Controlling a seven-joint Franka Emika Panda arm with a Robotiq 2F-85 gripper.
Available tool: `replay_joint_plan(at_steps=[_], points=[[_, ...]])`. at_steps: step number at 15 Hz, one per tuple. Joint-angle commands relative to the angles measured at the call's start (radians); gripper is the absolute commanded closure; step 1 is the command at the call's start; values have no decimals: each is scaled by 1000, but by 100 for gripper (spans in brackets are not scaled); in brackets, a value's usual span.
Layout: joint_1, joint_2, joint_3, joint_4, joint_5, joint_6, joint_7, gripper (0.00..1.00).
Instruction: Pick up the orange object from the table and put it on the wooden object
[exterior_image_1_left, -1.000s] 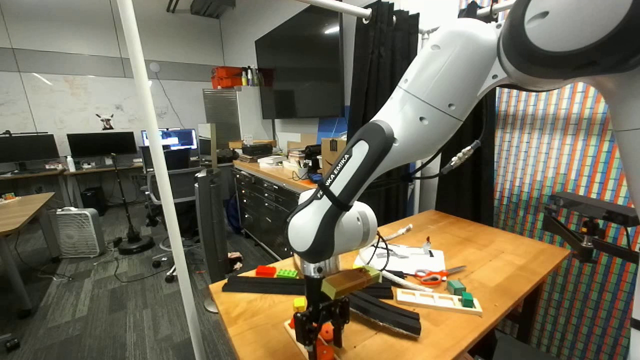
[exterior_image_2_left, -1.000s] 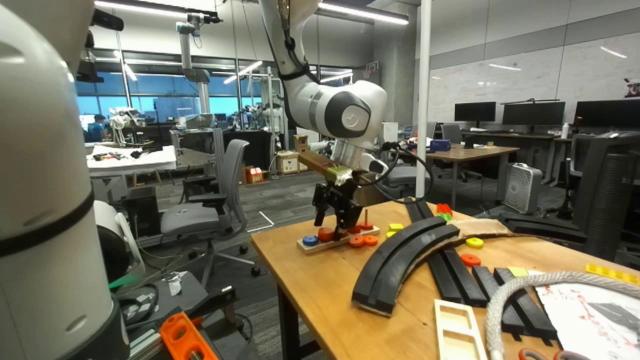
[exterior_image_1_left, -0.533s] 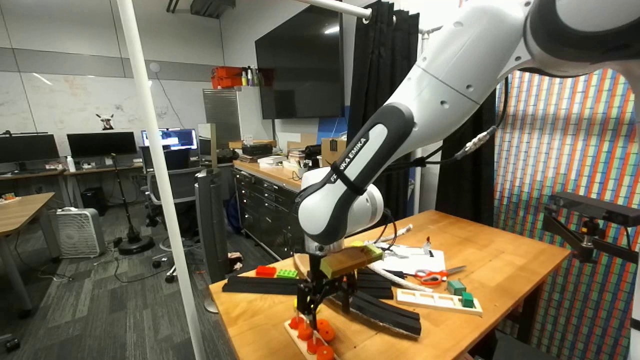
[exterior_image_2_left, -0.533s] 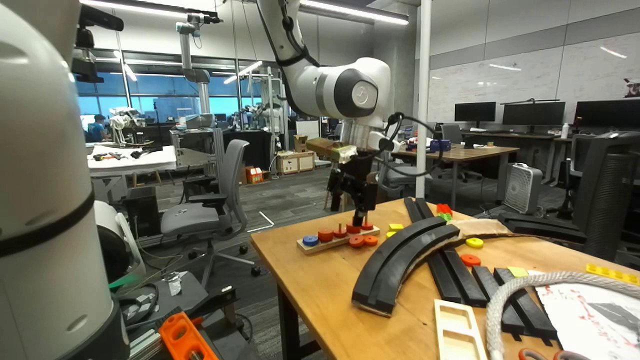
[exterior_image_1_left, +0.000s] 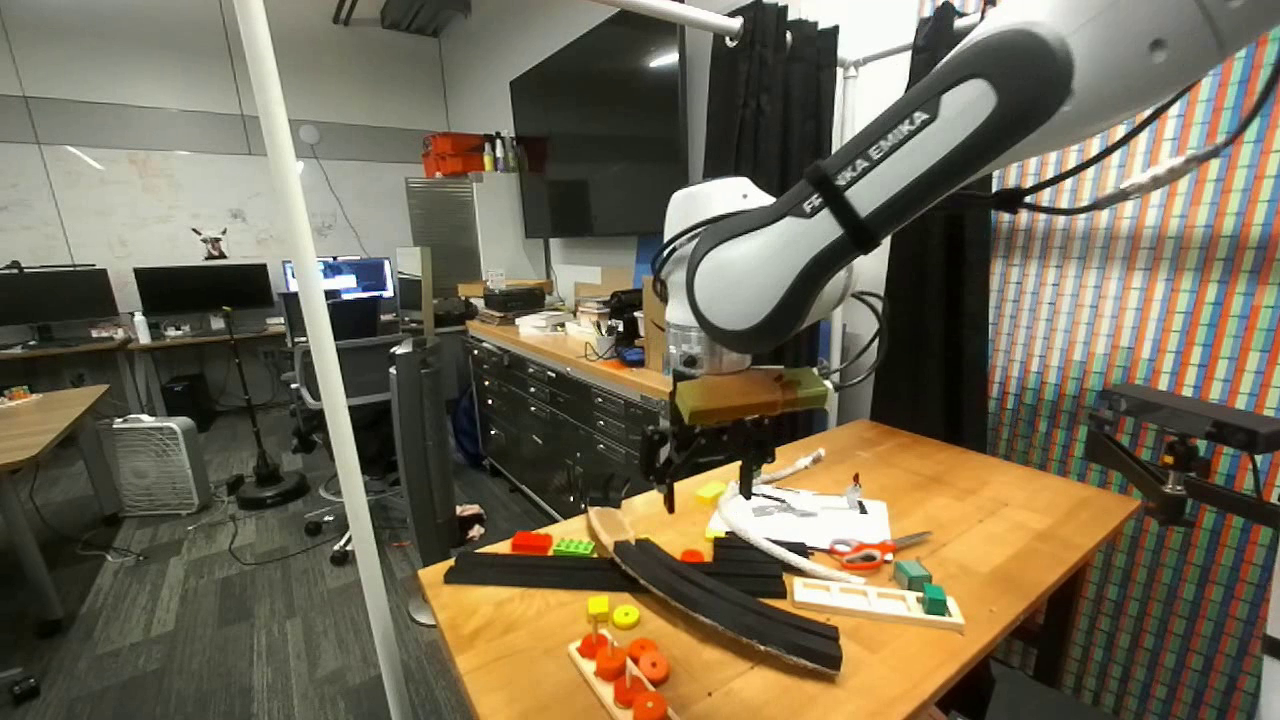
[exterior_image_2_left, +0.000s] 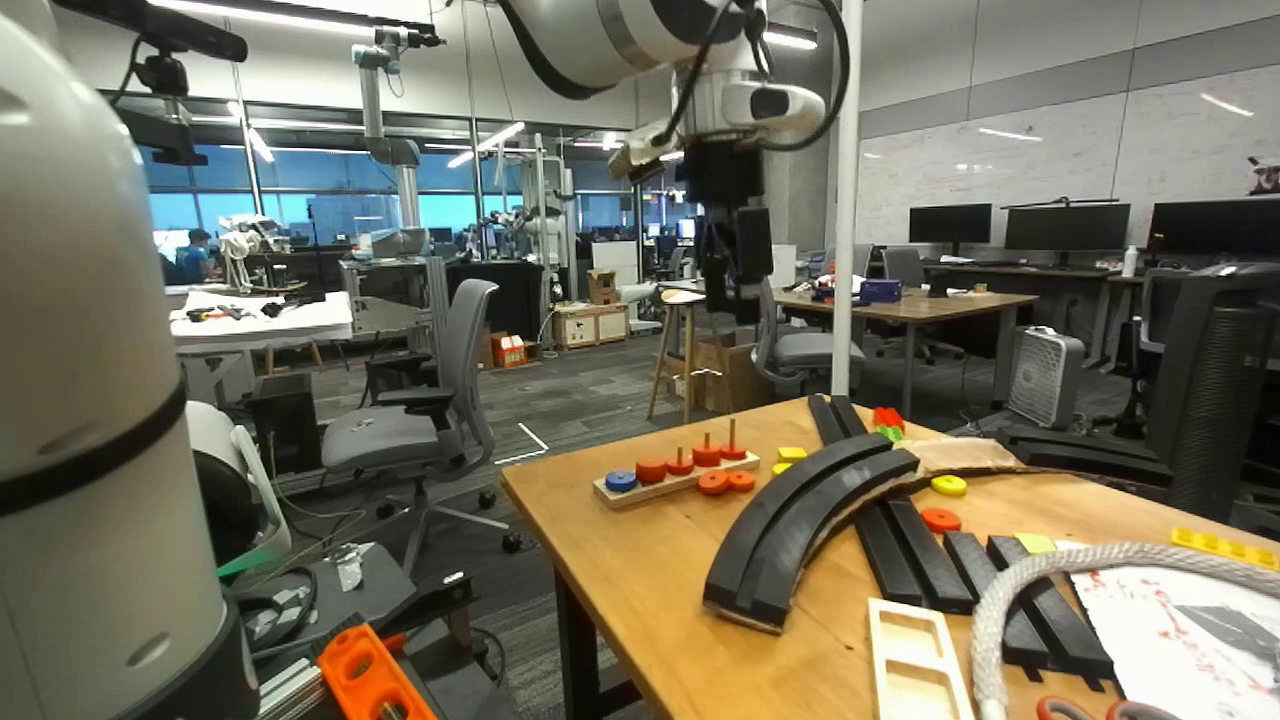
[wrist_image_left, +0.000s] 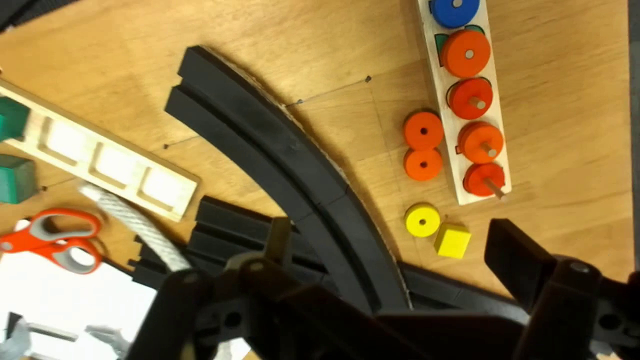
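Note:
The pale wooden board (exterior_image_1_left: 597, 680) carries a blue disc and several orange and red discs in a row, some on upright pegs; it also shows in an exterior view (exterior_image_2_left: 640, 494) and in the wrist view (wrist_image_left: 454, 127). Two loose orange discs (wrist_image_left: 415, 129) (exterior_image_2_left: 713, 483) lie on the table touching each other, close beside the board. Another orange-red disc (exterior_image_2_left: 940, 520) lies by the black pieces. My gripper (exterior_image_1_left: 709, 498) is open and empty, high above the table; its fingers are spread wide in the wrist view (wrist_image_left: 392, 227). In an exterior view the gripper (exterior_image_2_left: 731, 312) appears edge-on.
A long black curved piece (exterior_image_1_left: 730, 610) lies over straight black pieces. A pale compartment tray (exterior_image_1_left: 878, 603), green blocks (exterior_image_1_left: 912, 574), orange-handled scissors (exterior_image_1_left: 862, 555), white rope (exterior_image_2_left: 1000, 600) and paper (exterior_image_2_left: 1180, 620) lie on one side. A yellow disc (wrist_image_left: 415, 220) and yellow block (wrist_image_left: 452, 240) lie near the board.
My gripper was low at the wooden board one second ago. It has risen well above the table and moved away from the board. The discs now stand uncovered.

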Motion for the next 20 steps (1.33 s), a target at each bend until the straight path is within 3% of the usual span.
replay_joint_plan(at_steps=[1, 5, 10, 16, 20], points=[[-70, -255, 48, -141, -20, -32, 159, 0], [-142, -481, 52, -266, 24, -51, 243, 0], [-125, -645, -9, -284, 91, -280, -15, 0], [-102, -773, 30, -253, 118, -516, -282, 0], [-74, -823, 60, -267, 95, -589, -410, 0]])
